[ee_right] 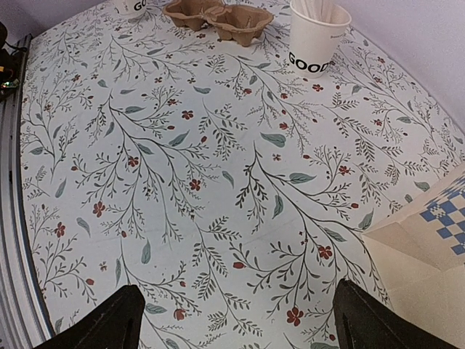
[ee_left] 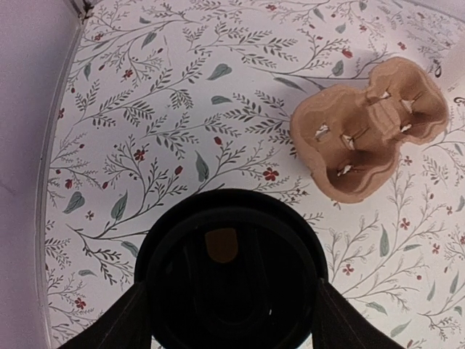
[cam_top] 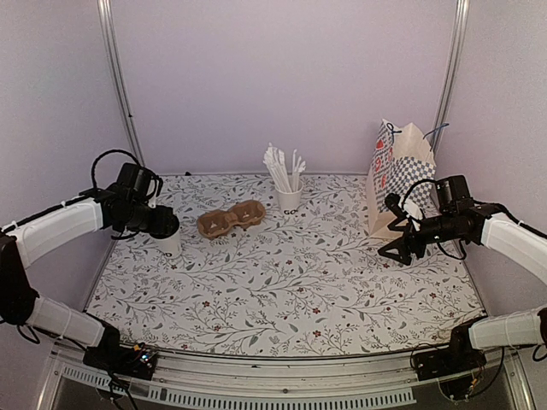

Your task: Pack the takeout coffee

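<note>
The takeout coffee (cam_top: 171, 245), a white cup with a black lid (ee_left: 232, 269), stands at the far left of the table. My left gripper (cam_top: 162, 225) is over it from above. Its fingers (ee_left: 120, 323) press against both sides of the lid, and the fingertips are hidden beneath it. The cup's lower edge shows in the right wrist view (ee_right: 133, 6). My right gripper (cam_top: 402, 250) is open and empty, well above the table beside the paper bag (cam_top: 397, 175). In its own view the gripper (ee_right: 236, 323) has only patterned tablecloth between the fingers.
A brown pulp cup carrier (cam_top: 231, 219) lies right of the coffee and also shows in the left wrist view (ee_left: 370, 127). A white cup with straws (cam_top: 289, 198) stands at the back centre. The bag's base (ee_right: 429, 251) is close to my right gripper's right finger. Walls enclose three sides.
</note>
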